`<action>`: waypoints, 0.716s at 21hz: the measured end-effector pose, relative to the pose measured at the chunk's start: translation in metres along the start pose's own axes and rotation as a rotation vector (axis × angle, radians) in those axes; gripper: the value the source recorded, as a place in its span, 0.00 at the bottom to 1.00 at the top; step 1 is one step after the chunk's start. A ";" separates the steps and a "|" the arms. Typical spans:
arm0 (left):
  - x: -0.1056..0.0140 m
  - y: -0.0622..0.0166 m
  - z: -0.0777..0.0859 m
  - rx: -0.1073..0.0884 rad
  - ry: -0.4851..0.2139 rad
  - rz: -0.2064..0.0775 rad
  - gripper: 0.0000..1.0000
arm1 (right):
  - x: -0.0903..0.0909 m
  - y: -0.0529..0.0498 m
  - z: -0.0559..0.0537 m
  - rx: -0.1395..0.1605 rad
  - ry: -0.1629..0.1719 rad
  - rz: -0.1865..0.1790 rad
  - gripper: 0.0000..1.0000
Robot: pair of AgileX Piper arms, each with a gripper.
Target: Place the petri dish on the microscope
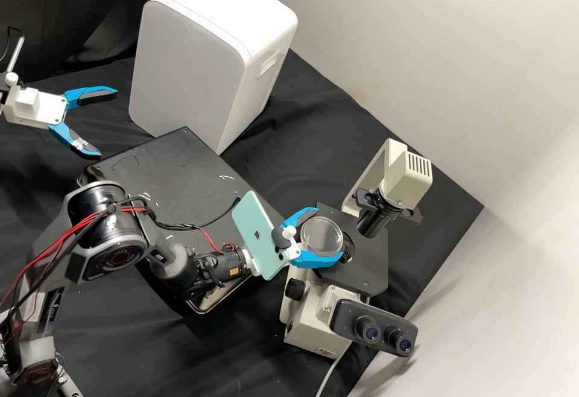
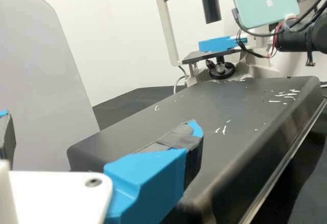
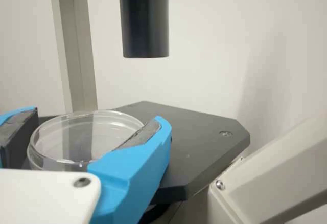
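Right jaws are clamped on the petri dish (image 1: 322, 233), its rim pinched between the two blue fingers (image 3: 134, 155), one on each side. The opening equals the dish width, roughly mid-range. The dish is clear, looks empty, and is held level, which makes sense since it has to land flat.

Location: the dish is over the near corner of the microscope (image 1: 319, 306) stage (image 1: 365, 258), short of the black condenser tube (image 3: 144, 17) that hangs above the stage middle. I can't tell whether the dish base touches the plate or rides just above it. The left wrist view puts a blue finger about level with the stage top.

My read is that placement is nearly done. The dish wants to go a bit farther in under the tube, then release. The sideways approach fits, because the only way in is through the gap between plate and tube. Risks are a finger catching the stage edge, or the dish skating on the smooth plate when the jaws let go.

Left jaws are wide apart and hold nothing. They are parked well away from the microscope, above the counter (image 1: 313, 119) by the far corner of the black tray (image 1: 175, 171), near the white box-shaped unit (image 1: 211, 53). Probably just out of the way, as this looks like a one-arm job.

A mint-green phone (image 1: 259, 237) is mounted at the right wrist, behind the jaws.
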 end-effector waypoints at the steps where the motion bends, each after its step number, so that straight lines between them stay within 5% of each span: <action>1: 0.000 0.0004 0.000 0.001 0.000 0.002 1.00 | 0.001 -0.001 0.001 0.000 -0.003 -0.002 0.00; 15: 0.001 -0.0021 0.001 0.005 -0.022 -0.013 1.00 | 0.034 -0.012 0.008 -0.077 0.015 0.010 0.00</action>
